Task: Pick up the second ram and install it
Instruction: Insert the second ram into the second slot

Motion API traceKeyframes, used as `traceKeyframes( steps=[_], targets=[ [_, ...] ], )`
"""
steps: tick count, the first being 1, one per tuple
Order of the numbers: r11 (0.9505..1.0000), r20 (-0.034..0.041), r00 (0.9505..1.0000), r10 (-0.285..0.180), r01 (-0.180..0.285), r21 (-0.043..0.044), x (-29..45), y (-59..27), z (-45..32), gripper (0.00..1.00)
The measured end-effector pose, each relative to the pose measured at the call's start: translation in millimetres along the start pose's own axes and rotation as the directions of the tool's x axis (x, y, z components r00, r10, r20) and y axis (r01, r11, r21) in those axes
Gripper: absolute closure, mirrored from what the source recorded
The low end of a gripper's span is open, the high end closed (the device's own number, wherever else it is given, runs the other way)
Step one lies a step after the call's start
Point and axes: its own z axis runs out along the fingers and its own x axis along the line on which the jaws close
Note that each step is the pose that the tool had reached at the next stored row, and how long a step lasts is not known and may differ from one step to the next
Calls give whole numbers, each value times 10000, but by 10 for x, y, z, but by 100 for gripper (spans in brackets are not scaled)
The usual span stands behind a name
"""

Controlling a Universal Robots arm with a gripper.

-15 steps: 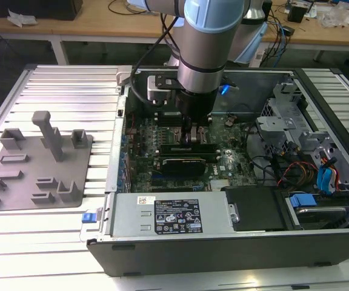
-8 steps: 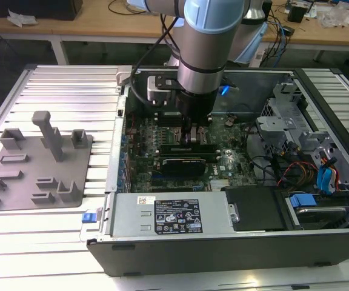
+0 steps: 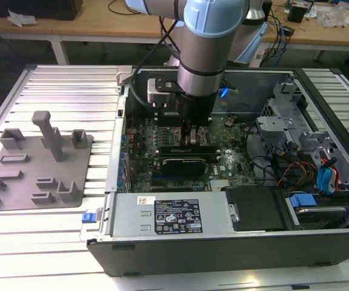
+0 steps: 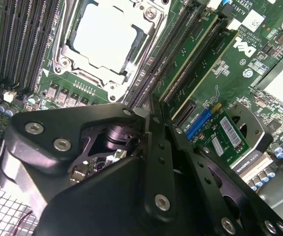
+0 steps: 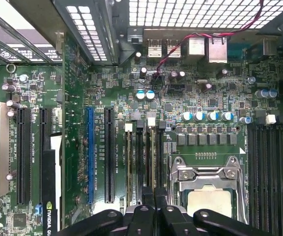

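- Claw (image 3: 192, 130) down inside the open computer case (image 3: 223, 251), low over the motherboard (image 3: 144, 136).
- Fingers (image 4: 149, 142) pressed together in both wrist views, no gap at the tips; cannot tell whether anything thin is pinched between them.
- Second ram (image 4: 190, 56) standing on edge in a slot, running out both ways under the claw (image 4: 154, 110), its middle right at the fingertips.
- Another green stick (image 4: 212, 66) upright in a neighbouring slot, just beside the first.
- Processor socket (image 5: 208, 187) close beside the claw (image 5: 154, 194), on the other side from the two sticks.
- Grey tray (image 3: 35, 163) outside the case, well apart from the claw, towards the exterior view's left.
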Motion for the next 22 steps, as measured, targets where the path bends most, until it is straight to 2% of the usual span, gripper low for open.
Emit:
traceKeyframes(
  steps=[17, 19, 20, 22],
  targets=[
    [10000, 6, 10000, 1, -1, 0, 1, -1, 40, 91],
    [10000, 7, 10000, 1, -1, 2, 1, -1, 41, 90],
    [10000, 5, 10000, 1, -1, 1, 1, -1, 41, 84],
    [10000, 4, 10000, 2, -2, 0, 0, -1, 25, 84]
  ],
)
